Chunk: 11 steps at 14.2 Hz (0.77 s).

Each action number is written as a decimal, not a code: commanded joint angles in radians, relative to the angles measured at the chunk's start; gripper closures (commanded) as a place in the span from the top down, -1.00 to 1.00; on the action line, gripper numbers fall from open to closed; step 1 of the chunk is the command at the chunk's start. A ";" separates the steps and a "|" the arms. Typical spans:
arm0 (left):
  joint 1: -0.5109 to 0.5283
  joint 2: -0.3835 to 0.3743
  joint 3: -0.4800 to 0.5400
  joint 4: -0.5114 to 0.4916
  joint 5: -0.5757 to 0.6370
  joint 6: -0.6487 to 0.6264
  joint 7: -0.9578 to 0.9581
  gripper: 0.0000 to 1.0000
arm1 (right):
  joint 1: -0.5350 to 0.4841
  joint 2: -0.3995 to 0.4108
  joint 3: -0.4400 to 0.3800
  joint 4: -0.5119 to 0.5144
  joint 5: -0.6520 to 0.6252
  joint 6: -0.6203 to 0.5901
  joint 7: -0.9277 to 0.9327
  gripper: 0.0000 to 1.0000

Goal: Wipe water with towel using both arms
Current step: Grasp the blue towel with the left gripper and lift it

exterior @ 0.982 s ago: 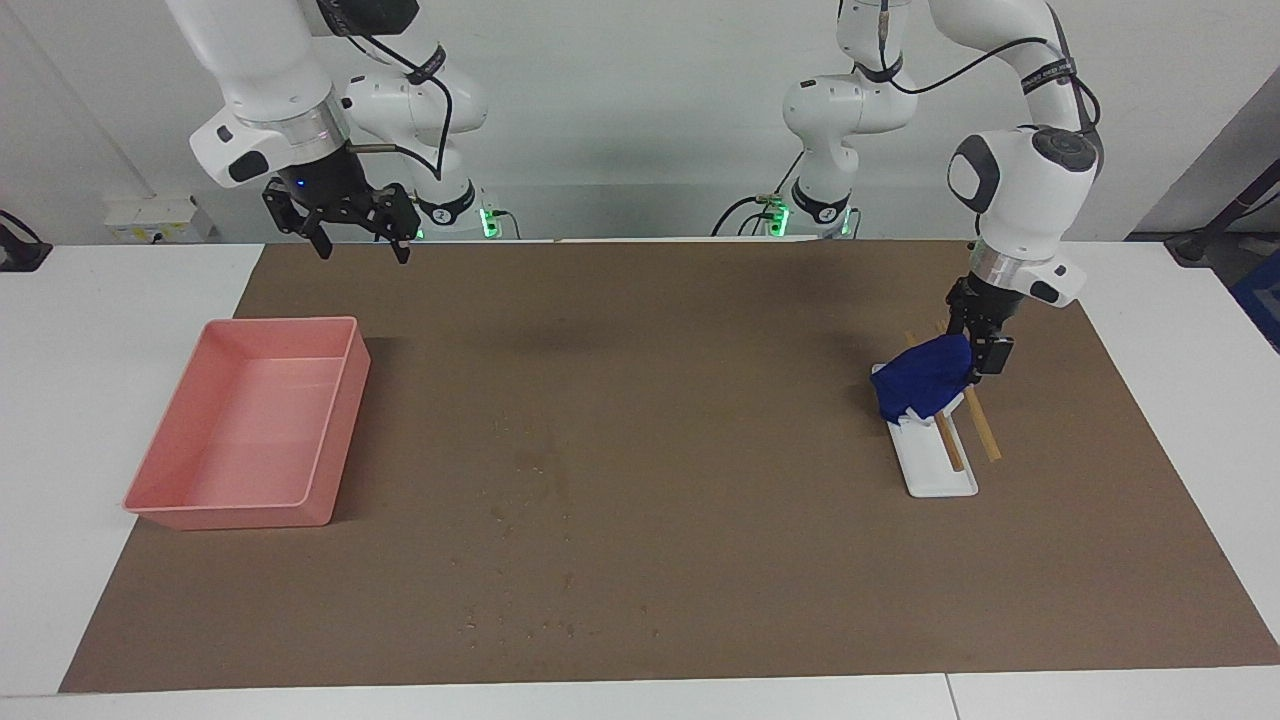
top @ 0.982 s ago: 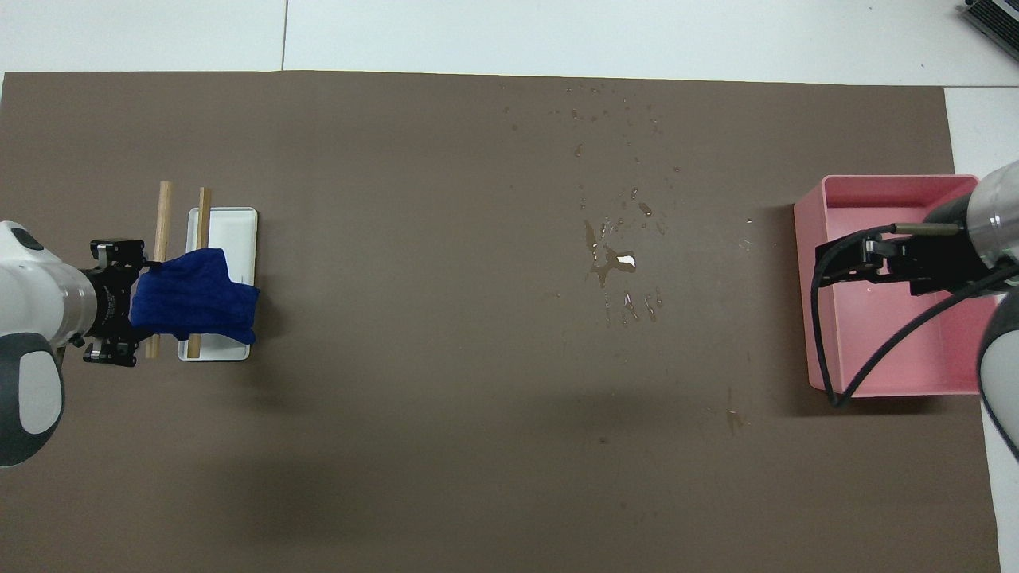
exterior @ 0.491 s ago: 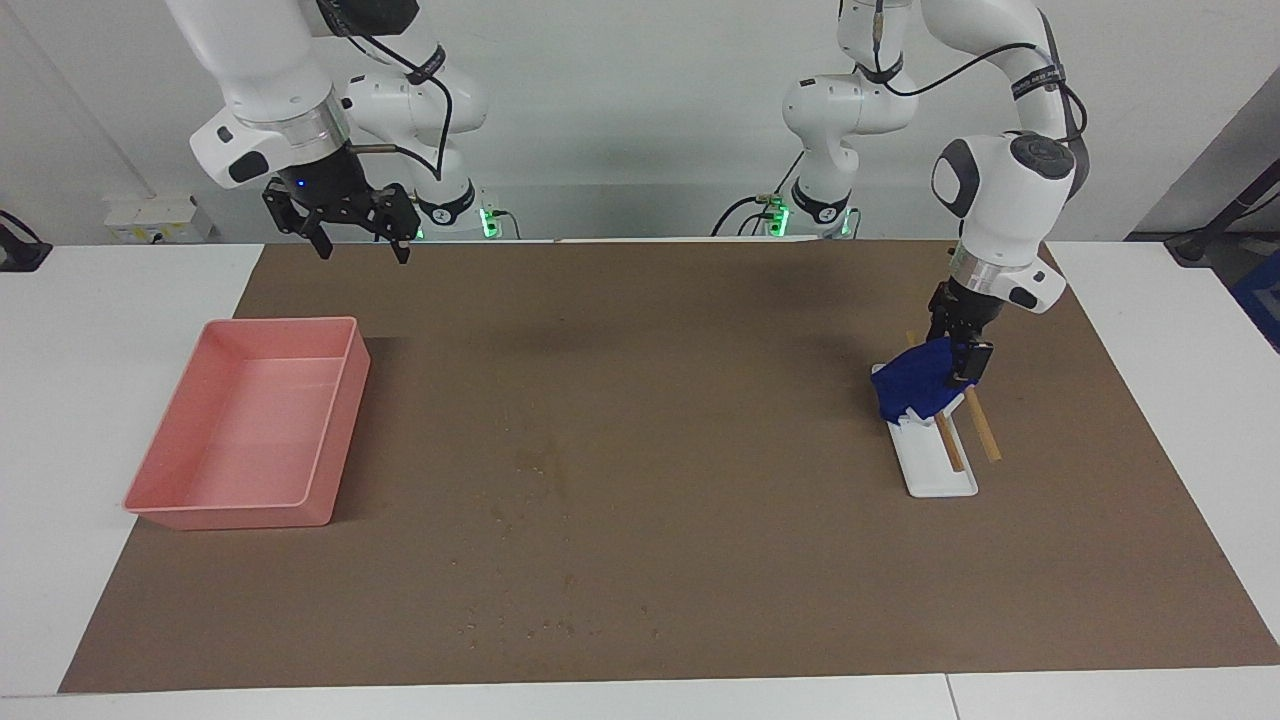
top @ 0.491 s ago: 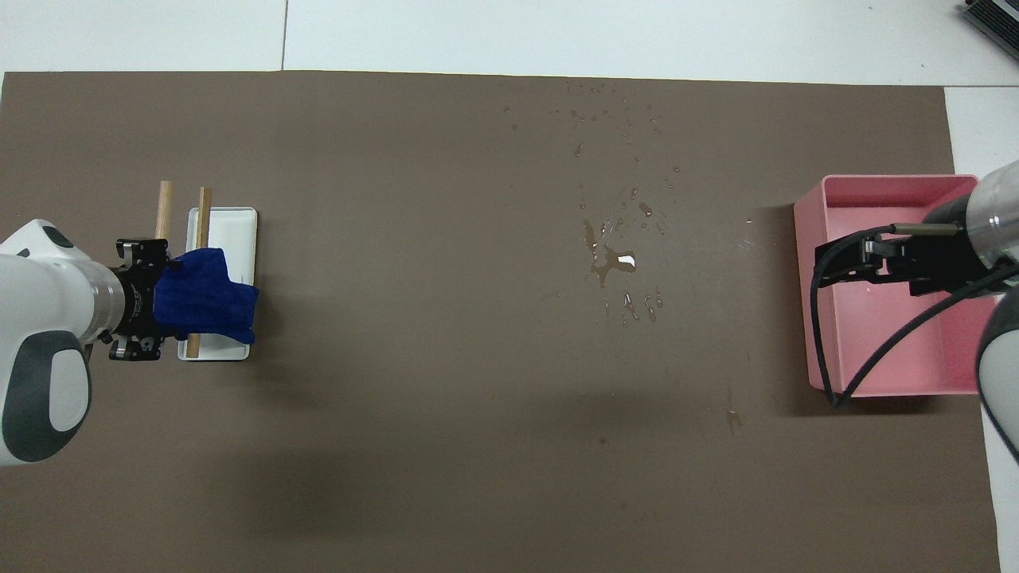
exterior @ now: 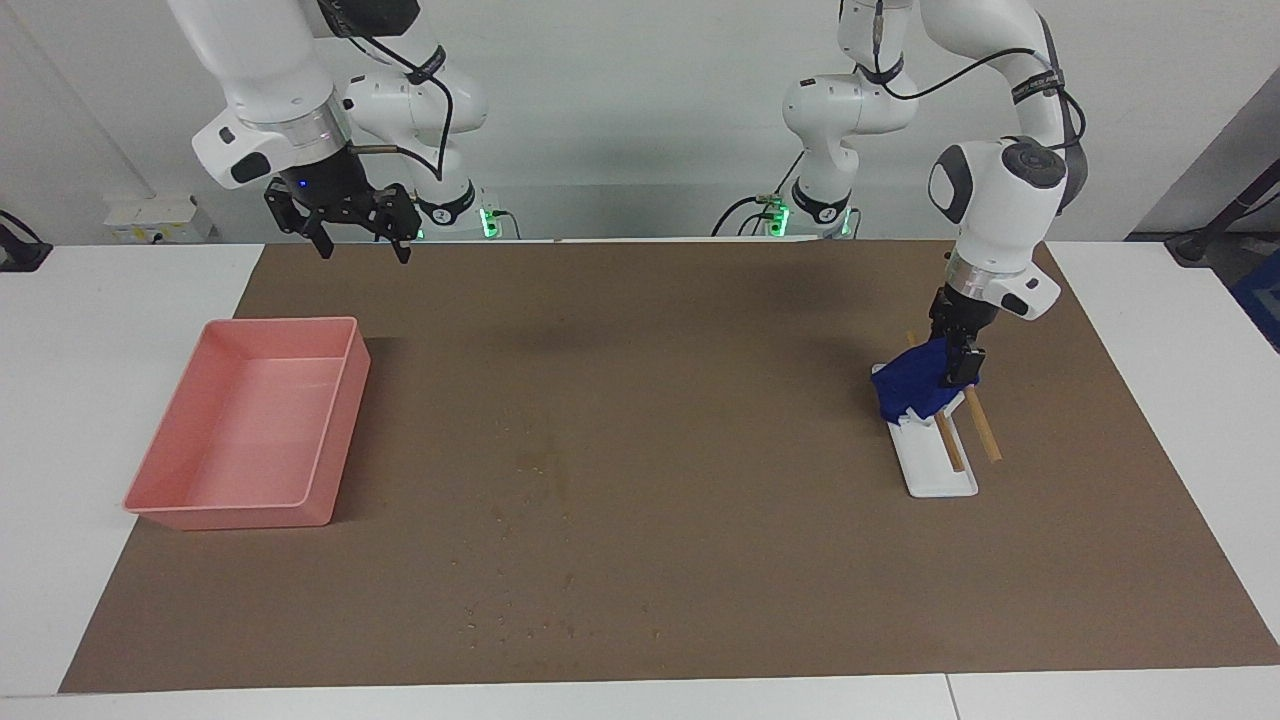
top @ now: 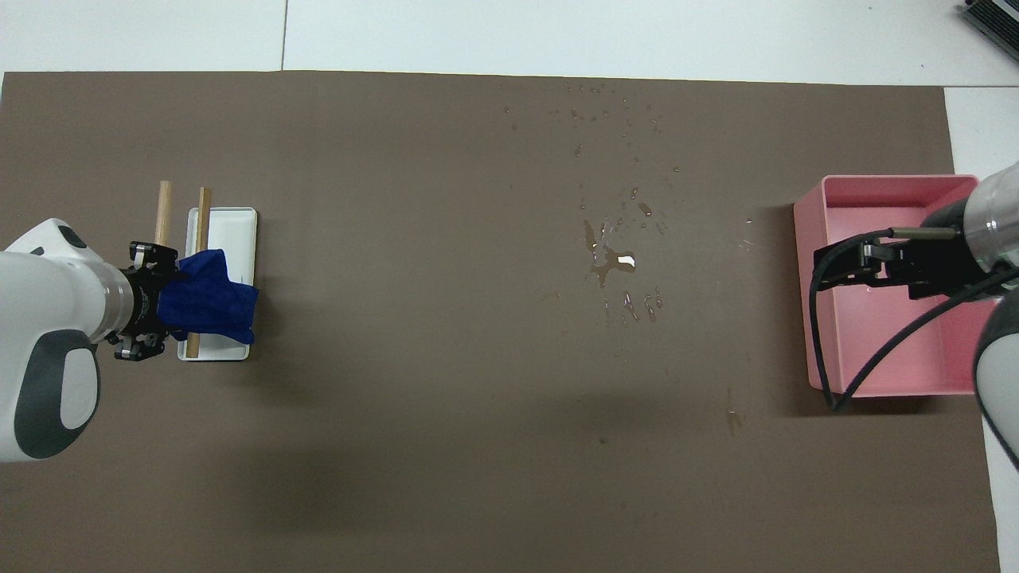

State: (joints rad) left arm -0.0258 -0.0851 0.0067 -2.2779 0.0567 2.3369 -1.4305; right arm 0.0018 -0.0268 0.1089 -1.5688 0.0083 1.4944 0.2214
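Brown mat [exterior: 700, 330]: broad bare ground between pink tray [exterior: 240, 440] at the right arm's end and white stand [exterior: 935, 465] with two wooden sticks [exterior: 975, 425] at the left arm's end; water [top: 613, 259], tiny glistening droplets and damp blotches, lies mid-mat. Towel [exterior: 912, 385], deep blue and bunched, drapes over the stand. Left gripper [exterior: 957, 365] presses into the towel, whether it pinches the cloth hidden; right gripper [exterior: 360, 245] waits open, raised over the pink tray.

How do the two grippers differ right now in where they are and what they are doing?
The left gripper is down at the towel draped on the white stand, its fingers around the cloth; the right gripper hangs high, touching nothing. In the overhead view the right gripper is over the pink tray, open, while the left is at its own end. Both are black two-finger grippers.
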 commanded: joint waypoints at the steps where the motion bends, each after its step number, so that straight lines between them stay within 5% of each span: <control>1: -0.013 0.022 0.009 0.038 0.020 -0.051 0.010 -0.72 | -0.011 -0.025 0.006 -0.031 0.015 0.012 0.012 1.00; 2: -0.013 0.027 0.007 0.055 0.020 -0.063 0.012 -1.00 | -0.011 -0.025 0.006 -0.031 0.015 0.012 0.010 1.00; 5: -0.026 0.044 0.006 0.119 0.020 -0.140 0.016 -1.00 | -0.011 -0.027 0.006 -0.033 0.015 0.012 0.010 1.00; 11: -0.100 0.128 0.004 0.414 -0.041 -0.451 -0.016 -1.00 | -0.003 -0.024 0.009 -0.027 0.019 0.015 0.061 1.00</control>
State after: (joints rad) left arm -0.0894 0.0017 0.0023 -1.9851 0.0481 1.9880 -1.4273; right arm 0.0021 -0.0284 0.1091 -1.5705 0.0101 1.4951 0.2357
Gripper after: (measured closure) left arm 0.811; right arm 0.000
